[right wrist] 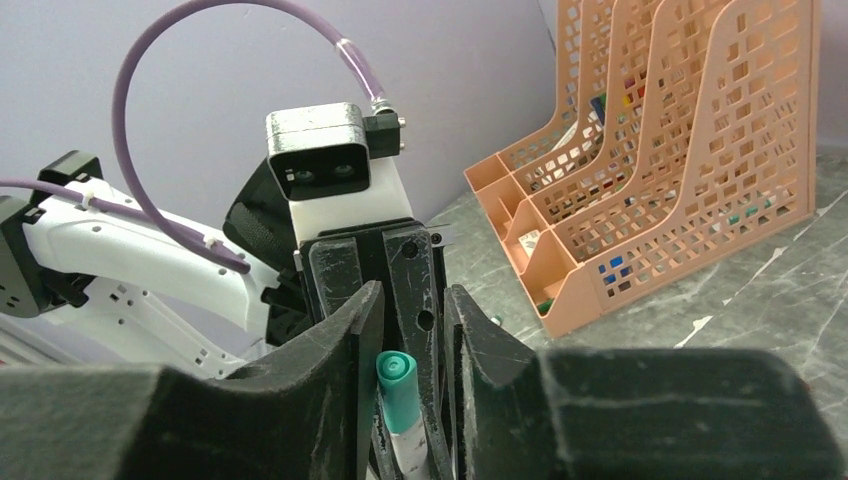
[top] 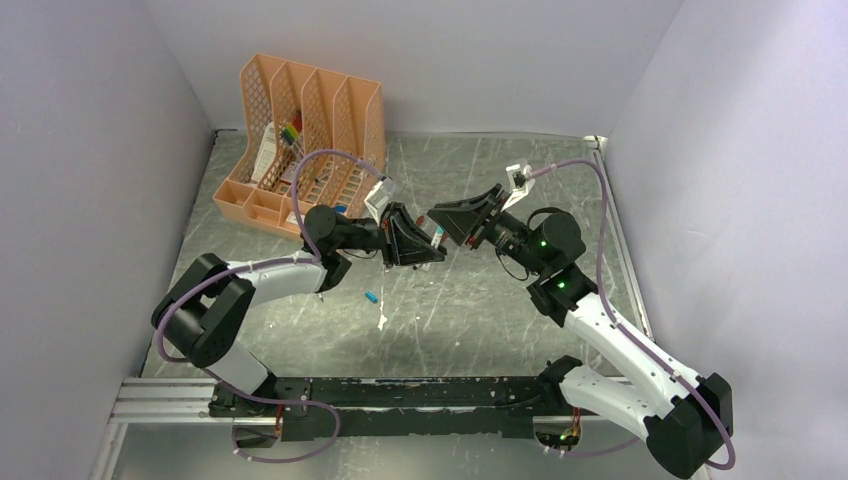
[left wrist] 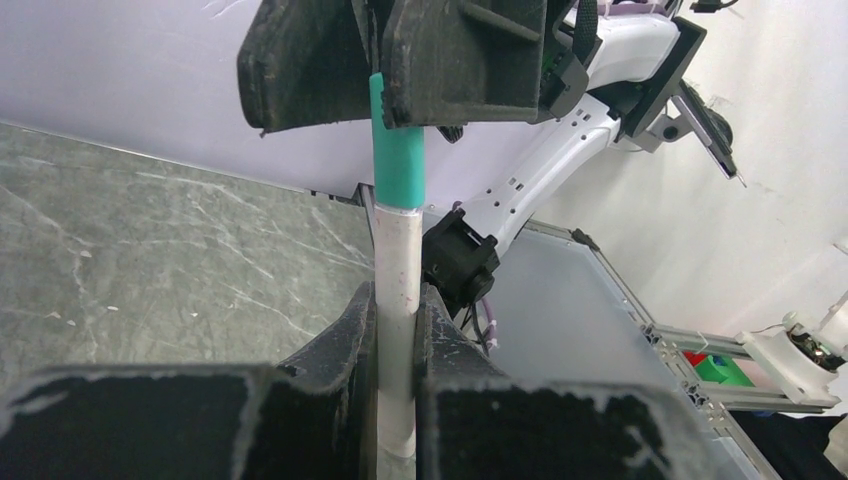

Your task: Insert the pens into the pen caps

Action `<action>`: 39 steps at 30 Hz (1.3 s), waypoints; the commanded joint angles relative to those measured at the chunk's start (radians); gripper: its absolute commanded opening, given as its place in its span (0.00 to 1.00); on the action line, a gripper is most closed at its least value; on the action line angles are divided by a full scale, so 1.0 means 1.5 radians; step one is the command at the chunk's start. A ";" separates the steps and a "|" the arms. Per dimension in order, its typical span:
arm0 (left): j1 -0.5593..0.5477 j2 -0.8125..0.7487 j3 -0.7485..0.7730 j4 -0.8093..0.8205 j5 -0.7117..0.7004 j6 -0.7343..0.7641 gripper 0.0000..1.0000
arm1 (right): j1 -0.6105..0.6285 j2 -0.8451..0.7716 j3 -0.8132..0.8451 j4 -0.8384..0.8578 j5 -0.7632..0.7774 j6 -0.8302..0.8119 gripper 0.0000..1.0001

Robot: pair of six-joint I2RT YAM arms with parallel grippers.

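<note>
The white pen [left wrist: 398, 260] is clamped between the closed fingers of the left gripper [top: 418, 248]. The teal cap [left wrist: 400, 165], set on the pen's end, is between the right gripper's closing fingers, above the table's [top: 480, 330] middle.

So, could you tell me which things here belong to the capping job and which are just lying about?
Job: pen in left gripper, teal cap in right gripper, loose blue cap.
Lying about: orange file rack, coloured markers inside it.
</note>
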 commanded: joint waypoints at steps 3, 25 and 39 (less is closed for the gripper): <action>0.002 0.015 0.023 0.067 0.004 -0.025 0.07 | -0.002 -0.002 -0.012 0.021 -0.019 0.000 0.23; 0.004 0.014 0.091 0.009 -0.015 -0.025 0.07 | -0.002 -0.006 -0.034 -0.031 -0.039 -0.003 0.00; 0.010 0.038 0.212 -0.035 0.041 0.001 0.07 | -0.001 0.015 -0.032 -0.161 -0.108 -0.036 0.00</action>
